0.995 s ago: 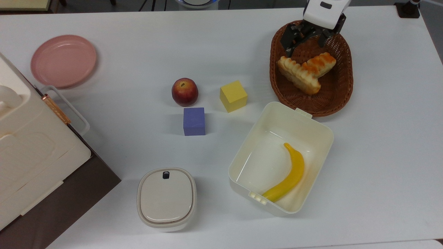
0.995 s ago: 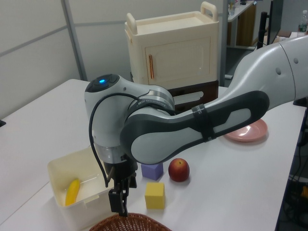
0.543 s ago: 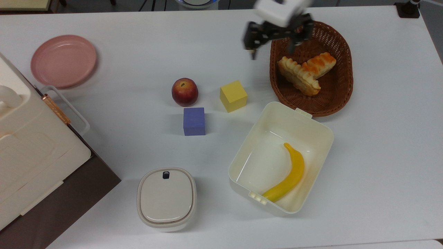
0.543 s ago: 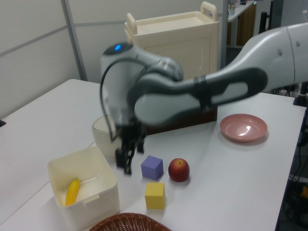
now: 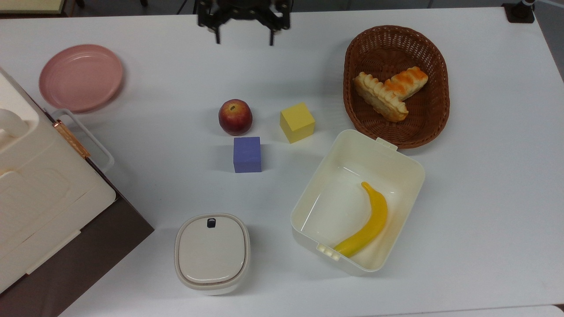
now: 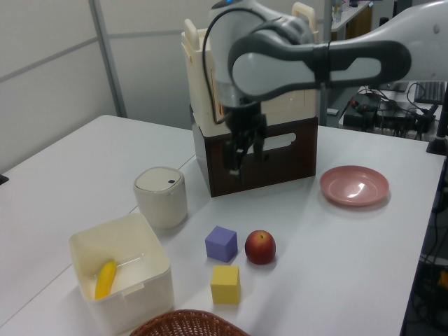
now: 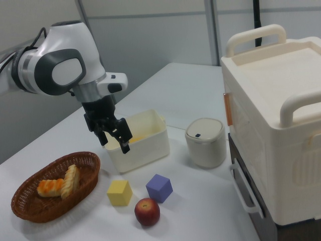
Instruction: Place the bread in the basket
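Open and empty, the claw point(image 5: 243, 40) hangs above the table point(image 5: 484, 185) near the top view's upper edge, well apart from the basket point(image 5: 436, 119). Its two fingers point(image 7: 124, 146) point down with a clear gap between them. In the right view the claw is in front of the tub point(image 7: 150, 145), above the yellow cube point(image 7: 119, 193).

The bread point(image 5: 379, 97) lies inside the basket, its striped ridges turned to the top view's left. A shorter roll point(image 5: 410, 80) with an orange top lies against it, also in the basket. In the right view both are in the basket point(image 7: 30, 211), the bread point(image 7: 70, 181) to the right view's right of the roll point(image 7: 49, 187).

Just below the basket in the top view stands the cream tub point(image 5: 410, 167) with a banana point(image 5: 368, 224) in it. An apple point(image 5: 235, 116), a purple cube point(image 5: 247, 154) and the yellow cube point(image 5: 297, 122) sit near the middle of the table. A pink plate point(image 5: 81, 77) is at the top view's left, and a round lidded pot point(image 5: 212, 253) near the lower edge. A cream cabinet point(image 5: 31, 185) stands at the left edge.
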You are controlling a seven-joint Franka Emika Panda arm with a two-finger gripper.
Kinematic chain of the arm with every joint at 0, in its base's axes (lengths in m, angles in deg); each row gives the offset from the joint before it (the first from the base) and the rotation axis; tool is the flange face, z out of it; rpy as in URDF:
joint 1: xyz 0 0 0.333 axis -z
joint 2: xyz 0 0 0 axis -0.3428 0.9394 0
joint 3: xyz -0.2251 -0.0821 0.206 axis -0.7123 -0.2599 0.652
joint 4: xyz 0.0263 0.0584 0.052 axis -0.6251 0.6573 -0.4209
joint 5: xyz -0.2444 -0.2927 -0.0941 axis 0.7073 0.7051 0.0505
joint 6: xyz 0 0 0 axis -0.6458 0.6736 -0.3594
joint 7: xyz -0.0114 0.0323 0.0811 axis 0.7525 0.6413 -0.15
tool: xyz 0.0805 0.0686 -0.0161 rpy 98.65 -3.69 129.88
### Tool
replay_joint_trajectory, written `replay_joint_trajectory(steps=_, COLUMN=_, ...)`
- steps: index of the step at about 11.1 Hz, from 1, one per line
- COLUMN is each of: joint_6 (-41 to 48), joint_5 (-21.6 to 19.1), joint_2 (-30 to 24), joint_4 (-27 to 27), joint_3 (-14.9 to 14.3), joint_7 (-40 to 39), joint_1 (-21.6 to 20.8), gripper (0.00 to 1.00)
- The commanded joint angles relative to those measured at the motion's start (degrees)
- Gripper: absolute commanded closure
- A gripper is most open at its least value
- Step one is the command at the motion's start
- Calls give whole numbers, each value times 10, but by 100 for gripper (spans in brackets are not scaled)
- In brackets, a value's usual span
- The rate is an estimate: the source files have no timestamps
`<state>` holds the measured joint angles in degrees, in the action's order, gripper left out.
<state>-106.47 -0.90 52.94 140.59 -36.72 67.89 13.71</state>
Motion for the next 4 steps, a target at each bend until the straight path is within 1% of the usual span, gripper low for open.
replay_joint_trajectory(steps=1, joint_6=10, joint_5=5, joint_2=-15, joint_4=12, joint_3=5, joint_7=-14, joint_1=17, gripper=0)
replay_joint_trajectory(steps=2, joint_6=10, joint_5=5, joint_2=-15, joint_4=12, joint_3=5, joint_7=-14, joint_1=26, gripper=0)
replay_joint_trajectory(steps=4, joint_6=11, joint_5=4, joint_2=-16, joint_4=10, joint_3=5, joint_7=-14, joint_1=33, gripper=0)
